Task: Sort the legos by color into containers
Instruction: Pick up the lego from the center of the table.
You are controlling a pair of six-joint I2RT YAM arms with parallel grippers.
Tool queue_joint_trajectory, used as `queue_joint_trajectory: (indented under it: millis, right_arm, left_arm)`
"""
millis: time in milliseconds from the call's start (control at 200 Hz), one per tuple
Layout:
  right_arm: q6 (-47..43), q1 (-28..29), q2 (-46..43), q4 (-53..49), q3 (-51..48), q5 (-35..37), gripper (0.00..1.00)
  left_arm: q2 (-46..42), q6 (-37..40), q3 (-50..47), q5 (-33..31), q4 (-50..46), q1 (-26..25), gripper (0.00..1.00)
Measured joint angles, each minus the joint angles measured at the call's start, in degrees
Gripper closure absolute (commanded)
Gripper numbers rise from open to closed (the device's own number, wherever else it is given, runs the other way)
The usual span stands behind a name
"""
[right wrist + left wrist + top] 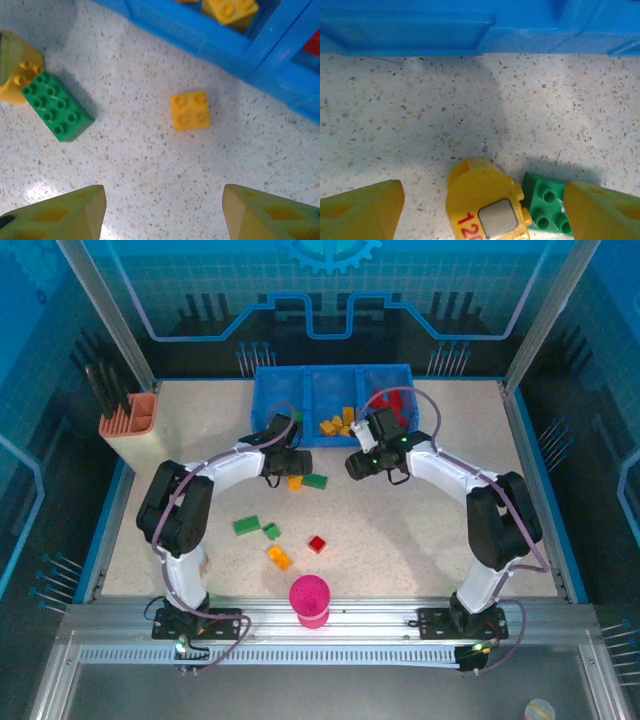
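A rounded yellow lego printed with red digits lies on the table, a green lego touching its right side. My left gripper is open, its fingers straddling both pieces with a gap on the left. From above, the left gripper hovers over that yellow lego and green lego, just in front of the blue tray of containers. My right gripper is open over bare table, a square yellow lego ahead of it. The green lego lies to its left.
Loose legos lie mid-table: two green, one orange, one red. A pink ribbed cup stands near the front edge. A peach tool holder sits at the back left. Yellow bricks fill the tray's middle compartment, red ones the right.
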Motion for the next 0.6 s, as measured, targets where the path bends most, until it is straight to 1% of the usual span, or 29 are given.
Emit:
queue_joint_trajectory:
  millis: [205,295,535,600]
  right_arm:
    - [0.44,0.0,0.15,1.4,-0.22,-0.87,0.35]
    - [0.42,0.0,0.98,1.99,0.72,-1.7,0.35]
    - [0.13,0.0,2.03,2.95,2.47,-2.36,0.34]
    - [-0.04,0.0,2.12,2.99,2.51,-2.34,0.34]
  left_arm:
    - [2.62,-1.57,1.92,0.0,-0.48,0.0,0.25]
    - [3.58,-2.23,2.73,0.07,-0.83,0.0,0.3]
    - [6.54,-4.44,3.56,0.2,-1.88,0.0,0.35]
    - [6.82,-4.72,3.76,0.09,-2.43,0.0,0.4]
